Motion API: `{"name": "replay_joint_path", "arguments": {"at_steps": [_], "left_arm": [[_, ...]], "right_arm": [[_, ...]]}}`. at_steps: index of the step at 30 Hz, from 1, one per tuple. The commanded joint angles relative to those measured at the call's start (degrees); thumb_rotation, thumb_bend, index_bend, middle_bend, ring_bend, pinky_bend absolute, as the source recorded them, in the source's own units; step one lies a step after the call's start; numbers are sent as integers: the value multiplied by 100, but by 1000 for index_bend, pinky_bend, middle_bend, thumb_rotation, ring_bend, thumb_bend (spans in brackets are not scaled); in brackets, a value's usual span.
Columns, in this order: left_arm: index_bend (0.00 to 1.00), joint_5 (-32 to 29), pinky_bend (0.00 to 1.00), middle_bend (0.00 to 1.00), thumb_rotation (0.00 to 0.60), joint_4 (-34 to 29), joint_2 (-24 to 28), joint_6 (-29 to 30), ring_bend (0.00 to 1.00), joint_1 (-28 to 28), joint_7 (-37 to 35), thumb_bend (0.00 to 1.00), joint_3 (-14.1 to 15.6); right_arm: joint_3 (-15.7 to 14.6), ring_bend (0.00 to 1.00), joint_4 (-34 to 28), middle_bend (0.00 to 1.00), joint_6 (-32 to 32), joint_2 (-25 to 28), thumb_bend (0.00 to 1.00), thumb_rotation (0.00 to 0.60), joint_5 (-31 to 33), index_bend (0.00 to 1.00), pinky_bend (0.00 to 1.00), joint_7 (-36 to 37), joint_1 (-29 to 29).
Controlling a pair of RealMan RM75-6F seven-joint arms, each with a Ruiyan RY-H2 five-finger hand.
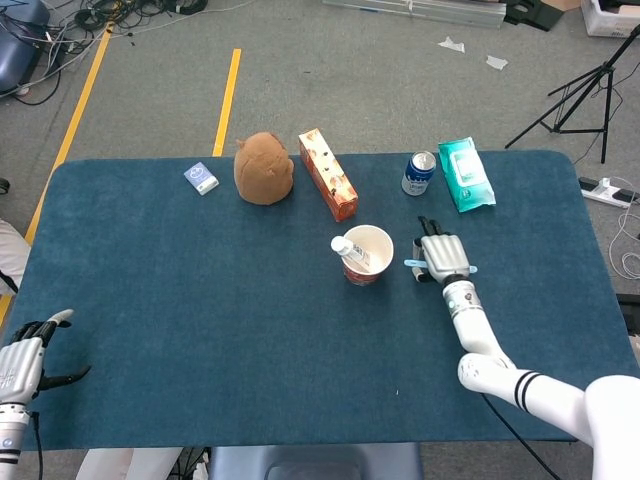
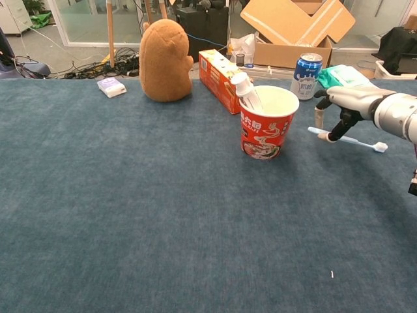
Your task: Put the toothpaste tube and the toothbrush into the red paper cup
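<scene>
Chest view is showing the right hand (image 2: 348, 104) pinching the toothbrush (image 2: 348, 138) near its handle end, just right of the red paper cup (image 2: 267, 124), brush clear of the table (image 2: 130, 215). Toothpaste tube (image 2: 246, 90) is already leaning inside the cup. Grip is looking thin, so the brush is likely pivoting or slipping out on the way over. A long end is risking clipping the rim and tipping the light cup. Left hand (image 1: 22, 355) is sitting spread at the table's near edge, holding nothing.
</scene>
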Motion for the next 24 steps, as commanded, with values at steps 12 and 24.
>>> {"name": "replay_joint_path", "arguments": {"at_steps": [12,24], "left_arm": [[168,-3,149,292,600,-212,59,35,217,-40,227,25,-5],[168,31,149,292,600,-271,83,63,217,-62,248,26,0]], "right_arm": [[105,0,-508,31,300,387,277,600,-92,554,283,143,-129],[244,0,-966,33,587,720,277,600,-106,554,283,130,-157]]}}
